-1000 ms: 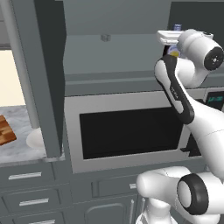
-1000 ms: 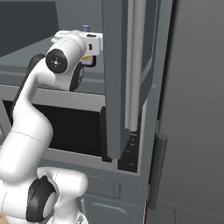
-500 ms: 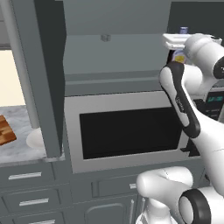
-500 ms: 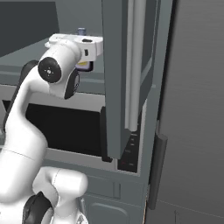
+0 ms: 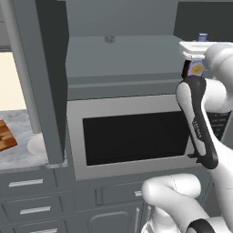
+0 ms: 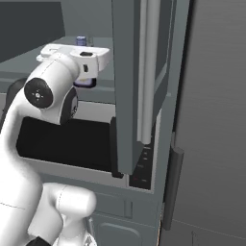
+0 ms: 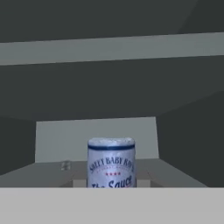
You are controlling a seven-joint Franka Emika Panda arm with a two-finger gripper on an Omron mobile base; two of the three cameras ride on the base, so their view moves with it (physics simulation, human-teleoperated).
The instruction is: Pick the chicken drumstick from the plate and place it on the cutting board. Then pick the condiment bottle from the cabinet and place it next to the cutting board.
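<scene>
One condiment bottle [image 5: 196, 68] is clamped between the fingers of the gripper [image 5: 195, 73], which are closed tight on its body, and it is carried upright at the height of the grey shelf inside the cabinet [image 5: 118, 54]. Kept vertical like this, the bluish cap [image 6: 81, 41] stays on top and the yellow-orange label faces outward. In the hand view the bottle [image 7: 110, 162] stands dead centre and close, with the shelf's back wall far behind it, which suggests the grip is centred.

The white arm rises from the base at the lower right of the left base view, bends at a dark elbow and reaches up, so the hand lies level with its flat white body just below the bottle's cap. From the right base view the gripper [image 6: 85, 80] sits left of the open cabinet door [image 6: 134, 86].

Far to the left, on the marble counter [image 5: 18, 154], the corner of the cutting board [image 5: 6, 136] is visible, with the plate [image 5: 37, 144] just to its right. The bottle is well apart from both. I judge the bottle is lifted and its carry to the board is still to come.
</scene>
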